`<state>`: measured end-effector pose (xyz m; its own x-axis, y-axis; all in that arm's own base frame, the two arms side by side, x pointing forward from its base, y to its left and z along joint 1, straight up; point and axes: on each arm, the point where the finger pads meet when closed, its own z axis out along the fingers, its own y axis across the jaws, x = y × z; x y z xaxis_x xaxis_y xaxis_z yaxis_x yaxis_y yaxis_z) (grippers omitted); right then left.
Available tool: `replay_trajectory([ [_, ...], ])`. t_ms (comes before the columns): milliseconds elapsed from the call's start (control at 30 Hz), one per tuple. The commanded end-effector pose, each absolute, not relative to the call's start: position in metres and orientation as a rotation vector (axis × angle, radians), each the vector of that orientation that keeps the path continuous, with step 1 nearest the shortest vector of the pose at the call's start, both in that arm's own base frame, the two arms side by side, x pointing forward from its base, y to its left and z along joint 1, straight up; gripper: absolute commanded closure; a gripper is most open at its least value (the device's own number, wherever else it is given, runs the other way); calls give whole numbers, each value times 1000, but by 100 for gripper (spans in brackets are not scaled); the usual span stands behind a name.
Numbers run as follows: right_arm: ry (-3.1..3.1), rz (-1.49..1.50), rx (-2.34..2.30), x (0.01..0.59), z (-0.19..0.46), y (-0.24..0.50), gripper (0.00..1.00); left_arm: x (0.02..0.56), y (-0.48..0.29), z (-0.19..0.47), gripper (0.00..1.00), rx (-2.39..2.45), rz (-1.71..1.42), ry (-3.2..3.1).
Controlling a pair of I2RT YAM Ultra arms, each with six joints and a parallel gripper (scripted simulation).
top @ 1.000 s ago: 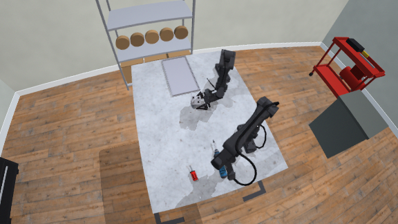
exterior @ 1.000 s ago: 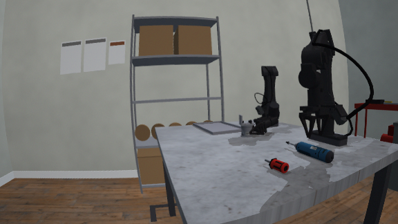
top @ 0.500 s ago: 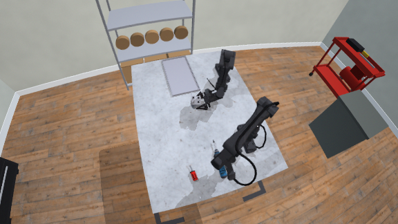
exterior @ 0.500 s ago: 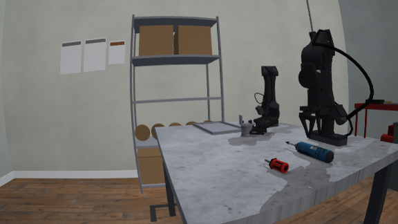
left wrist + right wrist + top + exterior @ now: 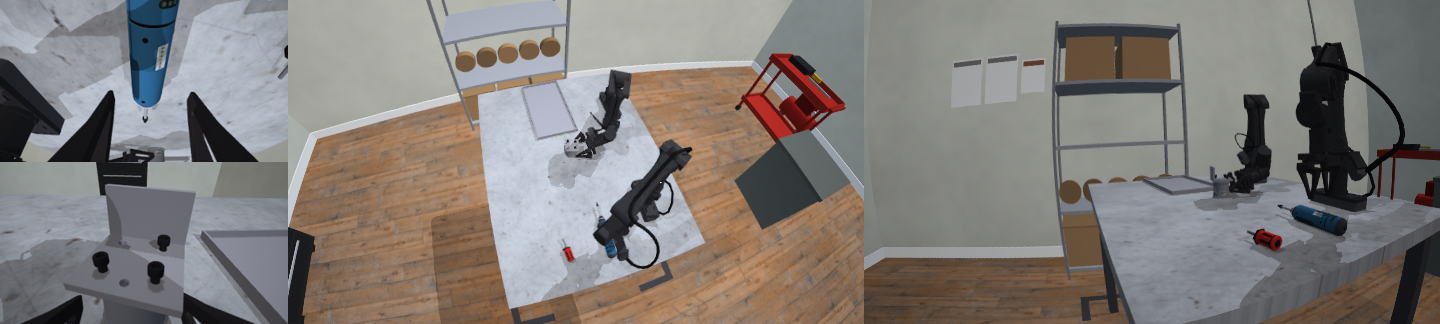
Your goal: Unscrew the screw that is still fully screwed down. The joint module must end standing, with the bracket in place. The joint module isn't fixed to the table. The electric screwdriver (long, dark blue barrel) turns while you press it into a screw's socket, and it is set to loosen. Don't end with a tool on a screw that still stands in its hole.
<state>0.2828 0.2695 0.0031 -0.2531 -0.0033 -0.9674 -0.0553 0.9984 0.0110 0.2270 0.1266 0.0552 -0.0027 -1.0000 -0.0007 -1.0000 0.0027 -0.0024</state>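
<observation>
The joint module [image 5: 572, 153] [image 5: 1221, 188] stands upright on the table, a grey cylinder with an L-shaped bracket [image 5: 145, 220] on top. Three black screws [image 5: 100, 261] [image 5: 155, 271] [image 5: 163, 242] stand in the bracket's flat plate, and two holes are empty. I cannot tell which screw sits lowest. My right gripper [image 5: 132, 299] [image 5: 587, 148] is open, with one finger on each side of the module's body. The electric screwdriver [image 5: 150, 50] [image 5: 1319, 218] [image 5: 611, 248] lies flat on the table. My left gripper [image 5: 151, 95] [image 5: 1331, 180] is open and hangs over it, straddling its bit end.
A red-handled hand screwdriver [image 5: 568, 252] [image 5: 1267, 239] lies near the table's front. A flat grey tray [image 5: 548, 110] [image 5: 1179, 184] [image 5: 253, 267] lies beside the joint module. A metal shelf rack [image 5: 503, 50] [image 5: 1119, 145] stands behind the table [image 5: 528, 210] [image 5: 1174, 250].
</observation>
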Motion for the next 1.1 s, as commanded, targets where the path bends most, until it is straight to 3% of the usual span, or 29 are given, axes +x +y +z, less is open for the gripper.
replay_trajectory([
  [0,1825,26,-31,275,7,263,14,228,127,58,35,-2210,-3,2222],
  [1067,1824,25,-33,240,16,260,14,228,127,58,35,-2210,-3,2222],
])
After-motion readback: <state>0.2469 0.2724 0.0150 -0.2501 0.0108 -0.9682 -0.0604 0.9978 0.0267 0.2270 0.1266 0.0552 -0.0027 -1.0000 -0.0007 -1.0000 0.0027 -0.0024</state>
